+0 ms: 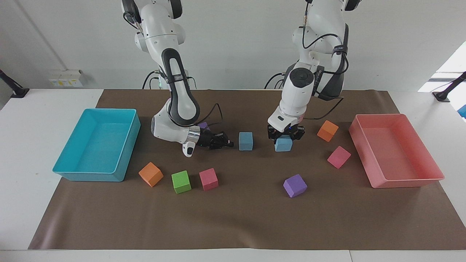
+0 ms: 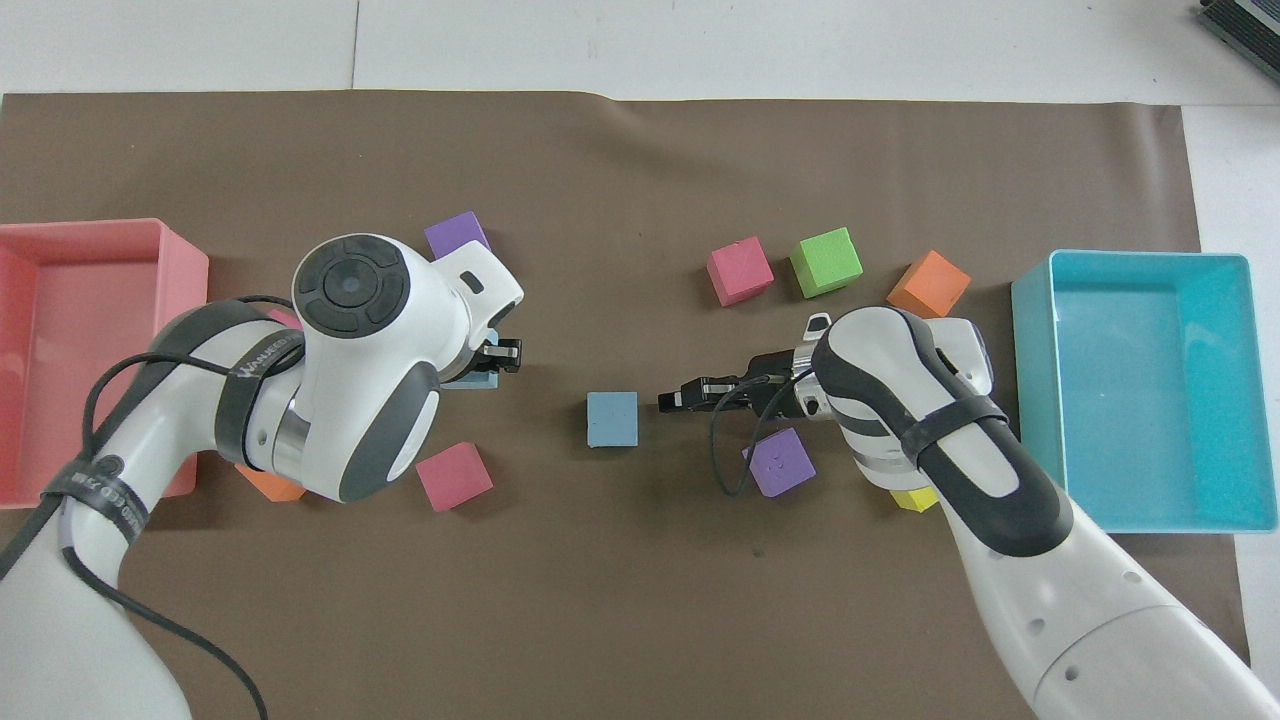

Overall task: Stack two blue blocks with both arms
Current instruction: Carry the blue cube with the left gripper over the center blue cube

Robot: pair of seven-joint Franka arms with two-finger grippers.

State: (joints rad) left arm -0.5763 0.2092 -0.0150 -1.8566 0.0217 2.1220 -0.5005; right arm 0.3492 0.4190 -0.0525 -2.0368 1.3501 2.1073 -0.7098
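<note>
Left end effector grips a raised blue block (wrist pointing down).

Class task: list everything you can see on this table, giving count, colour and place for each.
Mat: 1, brown, on the white table.
Trays: 2; turquoise at the right arm's end, pink at the left arm's end.
Blue blocks: 2, sky-blue; one on the mat, one held.
Pink cubes: 3, on the mat.
Orange cubes: 2.
Purple cubes: 2.
Green cube: 1.
Yellow cube: 1, partly under the right arm.
Arms: 2, white; left claw shut on a blue block; right claw beside the resting one.
</note>
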